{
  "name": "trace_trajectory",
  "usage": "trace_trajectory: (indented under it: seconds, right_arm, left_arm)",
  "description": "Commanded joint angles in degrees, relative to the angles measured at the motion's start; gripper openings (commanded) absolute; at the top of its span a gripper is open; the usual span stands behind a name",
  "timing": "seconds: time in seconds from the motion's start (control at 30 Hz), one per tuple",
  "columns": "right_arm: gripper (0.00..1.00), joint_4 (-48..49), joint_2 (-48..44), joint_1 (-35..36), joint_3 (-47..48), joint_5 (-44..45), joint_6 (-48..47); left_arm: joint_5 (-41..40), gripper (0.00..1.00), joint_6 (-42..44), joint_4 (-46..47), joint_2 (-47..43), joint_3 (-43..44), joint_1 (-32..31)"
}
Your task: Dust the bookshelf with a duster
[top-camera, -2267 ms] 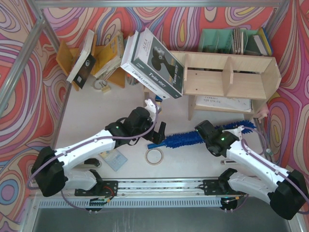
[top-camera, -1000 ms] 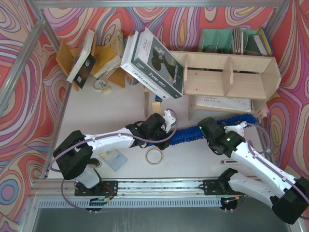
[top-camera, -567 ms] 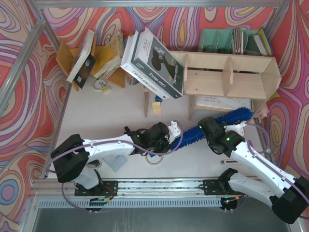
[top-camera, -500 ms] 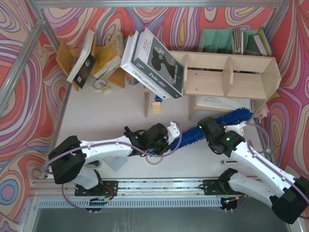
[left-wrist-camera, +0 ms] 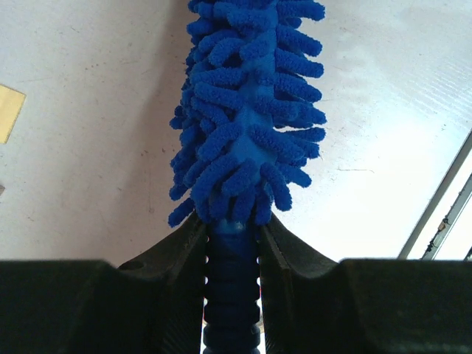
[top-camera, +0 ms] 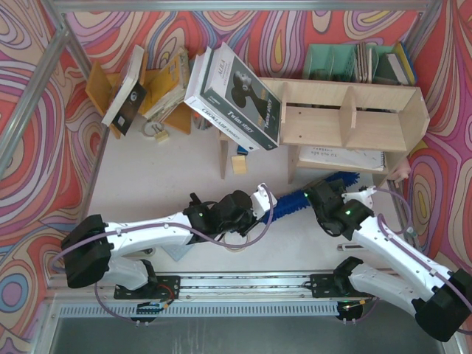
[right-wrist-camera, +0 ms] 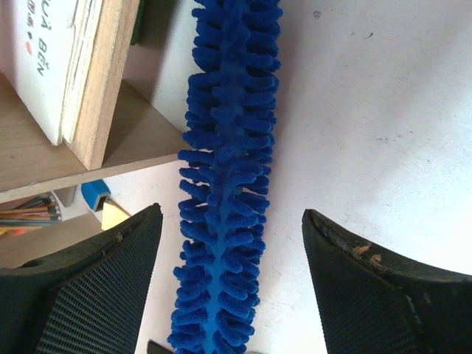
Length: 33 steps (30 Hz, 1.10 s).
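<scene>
duster [top-camera: 293, 200] sits just in front of the bookshelf [top-camera: 346, 110], tip by its lower shelf. left gripper [left-wrist-camera: 232, 225] clamped tight on the handle. right gripper [right-wrist-camera: 230, 221] wide apart, straddling the fluff, gripping nothing.

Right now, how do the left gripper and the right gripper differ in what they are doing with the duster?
The left gripper is shut on the ribbed handle of the duster. The right gripper is open, with a finger on either side of the fluffy head and neither touching it. The left gripper sits at the handle end, while the right gripper is farther along, nearer the bookshelf. Both line up along the same duster.
</scene>
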Motion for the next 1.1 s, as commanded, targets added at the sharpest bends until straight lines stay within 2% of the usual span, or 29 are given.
trace_trajectory:
  seconds: [0.0, 0.4, 0.53, 0.77, 0.93, 1.0, 1.07]
  right_arm:
    - [0.72, -0.6, 0.8, 0.0, -1.2, -0.3, 0.2]
    - [0.76, 12.4, 6.6, -0.9, -4.9, -5.5, -3.3]
    - [0.72, 13.1, 9.1, -2.8, -5.0, -7.3, -2.7]
    - [0.48, 11.9, 8.5, -3.8, -5.0, -5.7, -2.7]
    - [0.22, 11.4, 7.3, -4.0, -4.7, -5.4, -3.2]
    - [0.13, 10.8, 6.8, -4.0, -4.4, -5.5, -2.6]
    - [0.07, 10.2, 5.6, -4.1, -4.0, -5.3, -2.4]
  left_arm:
    - [-1.9, 0.0, 0.5, 2.9, -2.0, 0.6, -1.1]
    - [-4.3, 0.0, 0.3, 2.0, -6.7, 1.2, -4.9]
    - [-4.7, 0.0, -0.1, 1.8, -8.2, 0.9, -5.8]
    - [-5.2, 0.0, -0.2, 1.2, -9.2, 0.6, -6.4]
    - [-5.3, 0.0, -0.3, 0.7, -8.8, 0.4, -6.4]
    - [-5.7, 0.08, -0.4, 0.4, -8.3, 0.4, -6.4]
    - [-5.5, 0.23, -0.5, -0.5, -7.6, 0.7, -6.4]
